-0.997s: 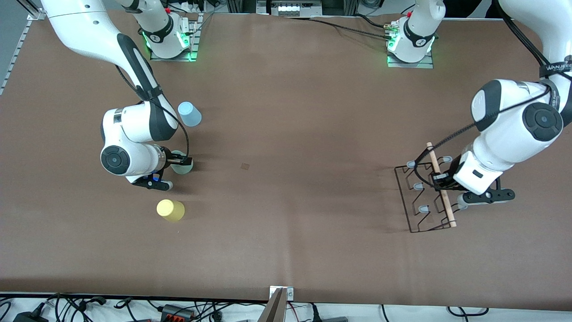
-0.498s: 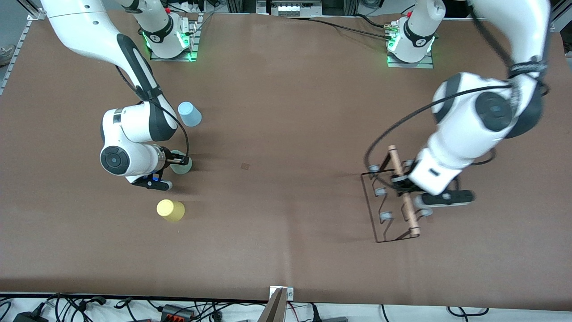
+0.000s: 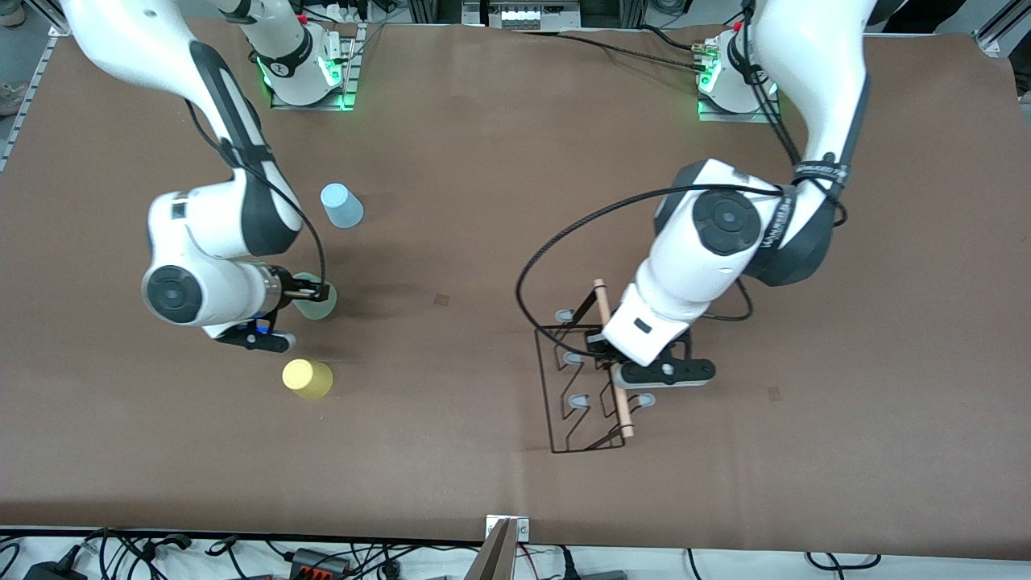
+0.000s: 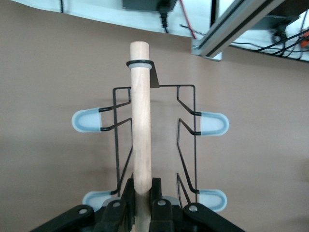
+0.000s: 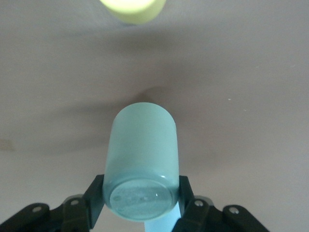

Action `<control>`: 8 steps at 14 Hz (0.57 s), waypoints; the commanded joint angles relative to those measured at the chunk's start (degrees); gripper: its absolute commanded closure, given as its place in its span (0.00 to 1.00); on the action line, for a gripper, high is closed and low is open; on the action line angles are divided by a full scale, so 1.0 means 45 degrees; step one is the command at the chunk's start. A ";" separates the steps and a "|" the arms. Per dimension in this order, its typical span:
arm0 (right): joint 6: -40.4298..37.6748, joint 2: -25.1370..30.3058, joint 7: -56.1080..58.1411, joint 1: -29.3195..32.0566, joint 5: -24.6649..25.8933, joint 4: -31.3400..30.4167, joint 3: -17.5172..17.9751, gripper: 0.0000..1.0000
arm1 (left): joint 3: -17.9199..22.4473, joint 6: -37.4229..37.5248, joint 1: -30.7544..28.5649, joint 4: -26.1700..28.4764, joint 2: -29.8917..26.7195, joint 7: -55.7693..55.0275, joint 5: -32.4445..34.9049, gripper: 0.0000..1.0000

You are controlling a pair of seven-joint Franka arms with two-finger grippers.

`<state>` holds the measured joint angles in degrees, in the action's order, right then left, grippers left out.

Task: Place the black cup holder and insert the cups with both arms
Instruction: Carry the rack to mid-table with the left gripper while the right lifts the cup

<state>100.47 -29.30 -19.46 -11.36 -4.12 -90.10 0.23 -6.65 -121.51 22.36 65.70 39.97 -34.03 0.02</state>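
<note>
- The table (image 3: 499, 201) is a wide flat slab under a matte brown cover, smooth and plain.
- The left arm (image 3: 725, 234), glossy white shells with black joints and a looping black cable, reaches in from its base toward the middle of the table.
- The right arm (image 3: 209, 234), of the same build, bends low over its own end of the table.
- The black cup holder (image 3: 584, 387), a thin black wire rack with a rectangular base, hangs from the left arm over the middle of the table; whether its base touches the cover I cannot tell. Its round, light wooden rod handle (image 4: 140, 116) runs along the top, and its pegs carry rounded pale grey-blue caps (image 4: 214, 123).
- The left gripper (image 4: 141, 200) has its black fingers pinched tight on that rod near its middle.
- The right gripper (image 5: 141, 205) clamps the smooth mint-green plastic cup (image 5: 142, 159), a tapered tumbler hanging mouth down between the fingers, above the brown cover.
- The light blue plastic cup (image 3: 341, 205) stands mouth down, farther from the front camera than the mint one.
- The yellow plastic cup (image 3: 307, 378) stands mouth down too, nearer that camera, just beside the right arm's wrist.
</note>
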 commanded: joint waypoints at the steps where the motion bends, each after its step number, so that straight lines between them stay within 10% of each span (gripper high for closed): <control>1: -0.0979 0.0065 0.0165 0.0025 -0.0139 0.1056 -0.0032 0.67 | 0.0266 0.0069 0.0578 -0.1318 0.0649 -0.0387 -0.0258 0.99; 8: -0.0980 0.0085 0.0126 0.0025 -0.0159 0.1116 -0.0051 0.67 | 0.0150 -0.0850 0.1164 -0.1279 0.1293 -0.0621 -0.0277 0.99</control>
<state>96.97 -28.55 -19.44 -11.36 -4.13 -85.56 0.11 -6.45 -125.20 26.91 62.86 43.95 -36.05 0.02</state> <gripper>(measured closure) 0.352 0.841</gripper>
